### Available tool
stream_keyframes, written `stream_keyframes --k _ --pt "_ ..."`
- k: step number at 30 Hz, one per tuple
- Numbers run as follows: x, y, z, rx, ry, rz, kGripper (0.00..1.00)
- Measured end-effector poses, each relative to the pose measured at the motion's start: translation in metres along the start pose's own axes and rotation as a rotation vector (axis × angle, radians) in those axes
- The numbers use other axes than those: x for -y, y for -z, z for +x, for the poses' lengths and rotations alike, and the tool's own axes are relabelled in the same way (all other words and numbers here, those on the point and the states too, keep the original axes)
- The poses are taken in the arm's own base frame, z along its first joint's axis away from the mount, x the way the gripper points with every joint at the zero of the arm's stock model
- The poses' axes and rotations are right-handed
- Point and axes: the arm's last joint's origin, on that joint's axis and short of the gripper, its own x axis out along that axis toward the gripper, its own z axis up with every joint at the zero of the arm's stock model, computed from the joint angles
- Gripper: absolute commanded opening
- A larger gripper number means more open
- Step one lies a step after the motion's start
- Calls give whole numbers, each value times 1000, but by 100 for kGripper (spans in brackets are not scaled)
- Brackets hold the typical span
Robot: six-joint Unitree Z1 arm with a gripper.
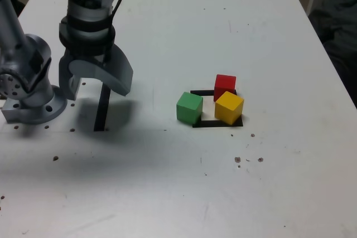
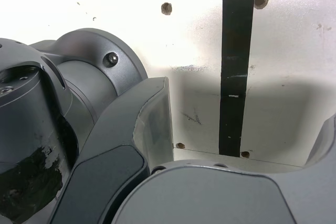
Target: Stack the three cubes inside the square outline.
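Note:
Three cubes sit around the black square outline (image 1: 203, 123) right of centre in the exterior view. The green cube (image 1: 189, 107) is at the outline's left edge, the red cube (image 1: 225, 86) at its far right corner, the yellow cube (image 1: 229, 107) on its near right corner. None is stacked. My gripper (image 1: 95, 85) hangs open and empty above the table at the exterior view's left, well away from the cubes, over a straight black strip (image 1: 102, 110). In the wrist view, my gripper (image 2: 247, 145) shows wide-apart fingers (image 2: 152, 124) over the black strip (image 2: 235, 72); no cube appears there.
The arm's grey base (image 1: 30, 101) is bolted at the table's left in the exterior view and fills part of the wrist view as the base (image 2: 68, 87). Small bolt holes (image 2: 166, 8) dot the white table (image 1: 184, 182). A dark object (image 1: 337, 20) lies beyond the table's right edge.

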Motion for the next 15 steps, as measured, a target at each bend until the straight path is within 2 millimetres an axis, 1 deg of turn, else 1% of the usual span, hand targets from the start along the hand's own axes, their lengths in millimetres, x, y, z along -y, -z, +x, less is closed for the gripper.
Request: stream_keyframes --k 11,15 --pt "0 -1 -2 8 1 0 100" --pt "0 -4 -6 19 2 -1 100"
